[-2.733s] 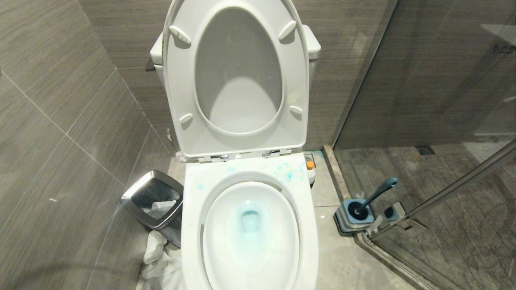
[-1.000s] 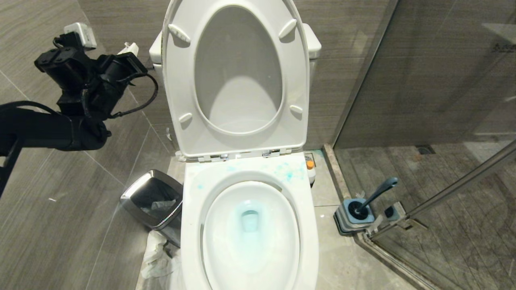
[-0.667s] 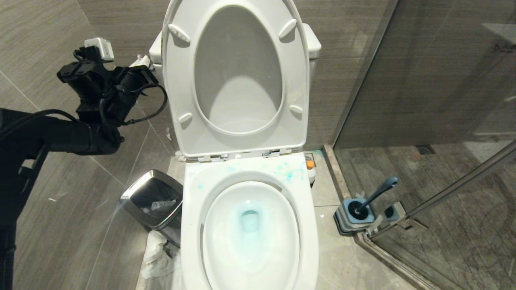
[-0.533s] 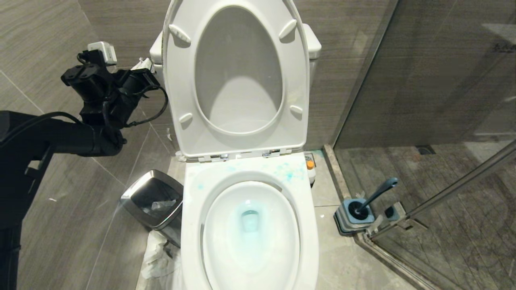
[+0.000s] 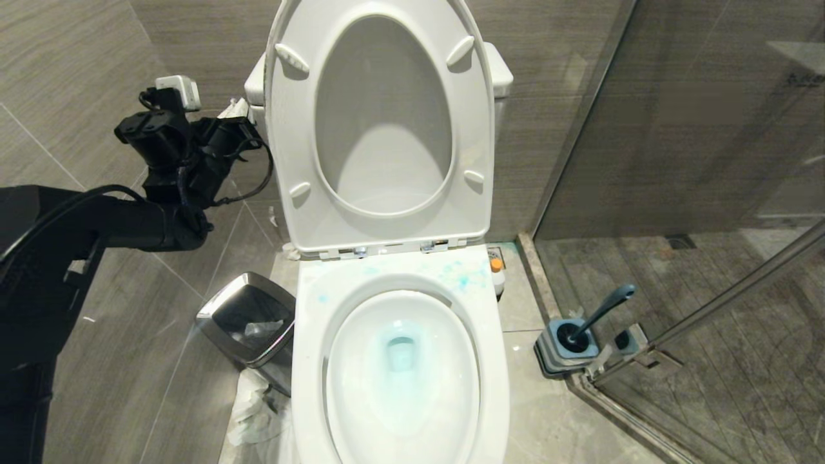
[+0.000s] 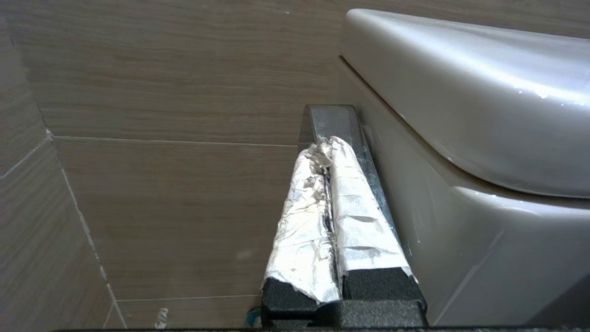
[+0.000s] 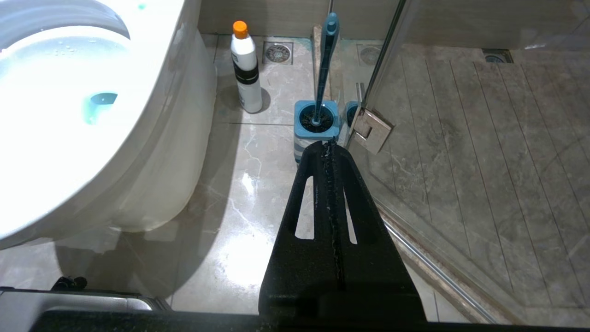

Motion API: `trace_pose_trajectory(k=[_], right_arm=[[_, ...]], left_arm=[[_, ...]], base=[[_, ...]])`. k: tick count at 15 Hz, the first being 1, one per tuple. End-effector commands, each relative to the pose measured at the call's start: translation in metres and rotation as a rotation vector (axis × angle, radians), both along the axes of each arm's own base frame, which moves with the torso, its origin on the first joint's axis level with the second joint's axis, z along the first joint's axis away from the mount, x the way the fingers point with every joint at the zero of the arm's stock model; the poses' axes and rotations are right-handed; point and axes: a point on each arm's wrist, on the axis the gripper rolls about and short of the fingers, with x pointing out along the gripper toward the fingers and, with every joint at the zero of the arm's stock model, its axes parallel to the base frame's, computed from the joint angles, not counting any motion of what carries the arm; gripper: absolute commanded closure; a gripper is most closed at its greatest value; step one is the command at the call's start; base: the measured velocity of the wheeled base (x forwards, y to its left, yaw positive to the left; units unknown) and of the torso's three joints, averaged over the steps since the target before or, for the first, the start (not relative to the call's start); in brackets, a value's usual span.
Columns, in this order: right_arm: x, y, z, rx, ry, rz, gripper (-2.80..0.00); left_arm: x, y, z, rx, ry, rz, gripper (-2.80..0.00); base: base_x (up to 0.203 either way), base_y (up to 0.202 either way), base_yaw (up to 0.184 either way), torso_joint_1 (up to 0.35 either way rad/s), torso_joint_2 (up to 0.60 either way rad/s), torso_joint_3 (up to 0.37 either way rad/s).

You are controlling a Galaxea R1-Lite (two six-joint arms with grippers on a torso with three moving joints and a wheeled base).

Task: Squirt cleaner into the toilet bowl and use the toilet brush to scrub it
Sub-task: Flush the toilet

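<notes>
Here the left gripper (image 6: 329,152), its paper-wrapped fingers pressed together on nothing, sits beside the tank (image 6: 461,115) with its tips at the dark flush lever (image 6: 329,121), high to the left of the raised seat (image 5: 380,122). The bowl (image 5: 399,367) lies open below, its water tinted turquoise, with splashes of cleaner (image 5: 461,276) on the rim behind the opening. The cleaner bottle (image 7: 244,69) stands on the floor just beside the bowl's right flank, and the brush (image 7: 325,60) stands in its holder (image 7: 317,127) nearby, against the glass shower partition (image 7: 461,138). The right gripper (image 7: 329,145) hangs low, closed and empty, pointed toward the holder but apart from it. Judged from this layout, squirting is done and the brush is parked, so the step in hand appears to be a flush at the lever. The next move calls for closed fingertips bearing squarely on the lever without slipping between it and the tank wall. A steel bin (image 5: 248,319) stands left of the bowl.
</notes>
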Motion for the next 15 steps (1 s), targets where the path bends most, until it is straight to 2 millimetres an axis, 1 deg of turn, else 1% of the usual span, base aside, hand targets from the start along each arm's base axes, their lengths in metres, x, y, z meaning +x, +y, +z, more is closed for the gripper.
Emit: trace_pose_trajectory(k=[1,7,15], right_arm=[[0.0001,0.0000,0.0000,0.000,0.002,0.000,0.00],[0.0001,0.0000,0.0000,0.000,0.002,0.000,0.00],[0.0001,0.0000,0.0000,0.000,0.002,0.000,0.00]], left_arm=[[0.0096,-0.0083,-0.0227,0.005,0.050,-0.020,0.00],[0.0122,-0.0132,-0.0312,0.042,0.072,-0.018,0.00],[0.0119,-0.0139,-0.0299,0.061,0.066,-0.011,0.00]], base=[[0.000,0.000,0.000,0.000,0.00,0.000],[0.000,0.000,0.000,0.000,0.00,0.000],[0.000,0.000,0.000,0.000,0.00,0.000]])
